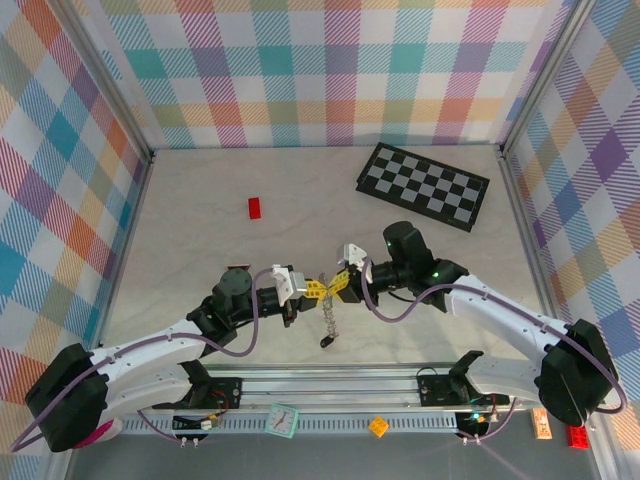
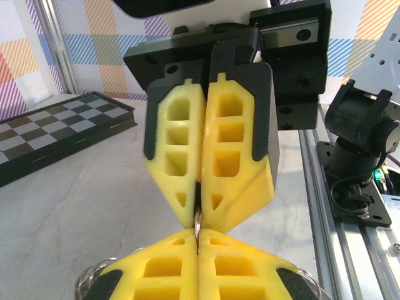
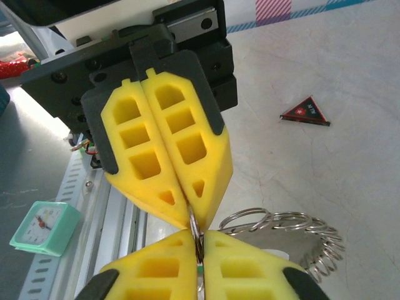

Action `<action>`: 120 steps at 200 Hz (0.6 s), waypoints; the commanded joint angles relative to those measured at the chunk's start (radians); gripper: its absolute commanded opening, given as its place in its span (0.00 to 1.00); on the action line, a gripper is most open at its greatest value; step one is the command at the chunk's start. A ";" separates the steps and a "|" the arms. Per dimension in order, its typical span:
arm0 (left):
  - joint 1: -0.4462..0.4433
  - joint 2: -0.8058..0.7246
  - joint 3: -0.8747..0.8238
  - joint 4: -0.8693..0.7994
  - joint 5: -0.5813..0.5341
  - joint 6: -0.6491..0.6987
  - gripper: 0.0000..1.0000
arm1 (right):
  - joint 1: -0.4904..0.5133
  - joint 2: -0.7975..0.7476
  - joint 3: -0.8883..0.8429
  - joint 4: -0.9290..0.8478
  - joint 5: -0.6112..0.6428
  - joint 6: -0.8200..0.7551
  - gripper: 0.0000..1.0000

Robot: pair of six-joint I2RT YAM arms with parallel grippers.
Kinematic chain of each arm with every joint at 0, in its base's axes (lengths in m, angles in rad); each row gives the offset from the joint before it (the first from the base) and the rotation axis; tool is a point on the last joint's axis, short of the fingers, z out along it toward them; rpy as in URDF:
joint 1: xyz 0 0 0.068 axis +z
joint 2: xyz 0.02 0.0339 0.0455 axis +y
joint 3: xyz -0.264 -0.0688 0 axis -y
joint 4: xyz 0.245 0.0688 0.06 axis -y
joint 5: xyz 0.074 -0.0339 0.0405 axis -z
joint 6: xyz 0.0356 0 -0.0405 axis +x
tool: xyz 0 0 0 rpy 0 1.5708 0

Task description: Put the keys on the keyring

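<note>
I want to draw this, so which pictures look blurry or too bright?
Top view: sharp, even light, faint shadows on the table. Right wrist view: white glare above the green clock. Left wrist view: the chessboard looks slightly soft.

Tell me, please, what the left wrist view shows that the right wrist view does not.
Left wrist view: the chequered board. Right wrist view: a green clock and a dark triangle with red markings. Both: the left gripper and right gripper meeting tip to tip, yellow fingers shut, pinching thin metal of the keyring between them.
</note>
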State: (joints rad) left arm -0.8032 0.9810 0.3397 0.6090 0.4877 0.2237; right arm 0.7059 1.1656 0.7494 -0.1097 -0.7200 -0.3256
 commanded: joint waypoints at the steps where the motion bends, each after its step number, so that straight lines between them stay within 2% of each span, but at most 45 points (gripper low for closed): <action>1: -0.008 -0.012 -0.013 0.085 0.017 -0.005 0.00 | 0.001 0.011 0.012 -0.004 -0.058 -0.017 0.00; 20: -0.008 -0.030 -0.010 0.052 -0.013 0.000 0.00 | 0.001 0.007 0.038 -0.064 -0.039 -0.054 0.00; 38: -0.007 -0.052 -0.004 -0.011 -0.047 0.010 0.25 | 0.001 0.000 0.073 -0.136 -0.003 -0.097 0.00; 52: -0.007 -0.072 0.011 -0.098 -0.074 0.039 0.31 | 0.003 0.003 0.109 -0.212 0.027 -0.140 0.00; 89: -0.007 -0.075 0.114 -0.366 -0.055 0.122 0.33 | 0.032 0.030 0.210 -0.398 0.138 -0.252 0.00; 120: -0.007 -0.043 0.164 -0.442 -0.038 0.172 0.31 | 0.068 0.073 0.282 -0.497 0.212 -0.311 0.00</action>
State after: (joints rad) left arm -0.8036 0.9215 0.4534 0.2817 0.4297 0.3271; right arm 0.7467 1.2091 0.9646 -0.4774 -0.5640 -0.5411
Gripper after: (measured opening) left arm 0.322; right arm 0.046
